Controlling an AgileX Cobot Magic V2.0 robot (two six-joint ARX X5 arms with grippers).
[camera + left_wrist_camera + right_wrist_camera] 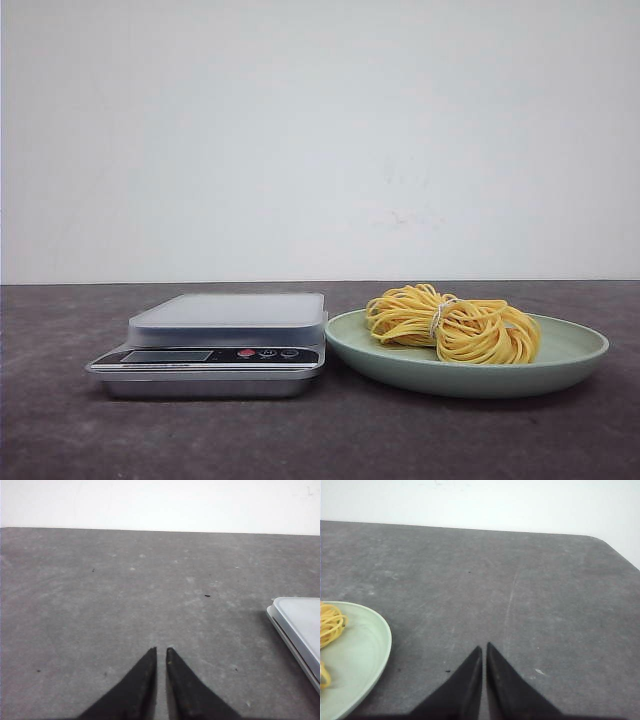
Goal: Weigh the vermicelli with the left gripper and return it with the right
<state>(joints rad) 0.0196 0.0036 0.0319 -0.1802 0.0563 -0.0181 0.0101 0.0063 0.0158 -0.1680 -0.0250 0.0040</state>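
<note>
With left hand [161,652] pressed together over bare tabletop [125,595] — open wide, then grip vermicelli [452,324] on plate [560,366] at whitish band [438,315] — lift clear to scale [228,312].

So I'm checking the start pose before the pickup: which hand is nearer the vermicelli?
Right. The right hand is shut beside the green plate holding the vermicelli; the left hand, also shut, is on the scale's far side.
</note>
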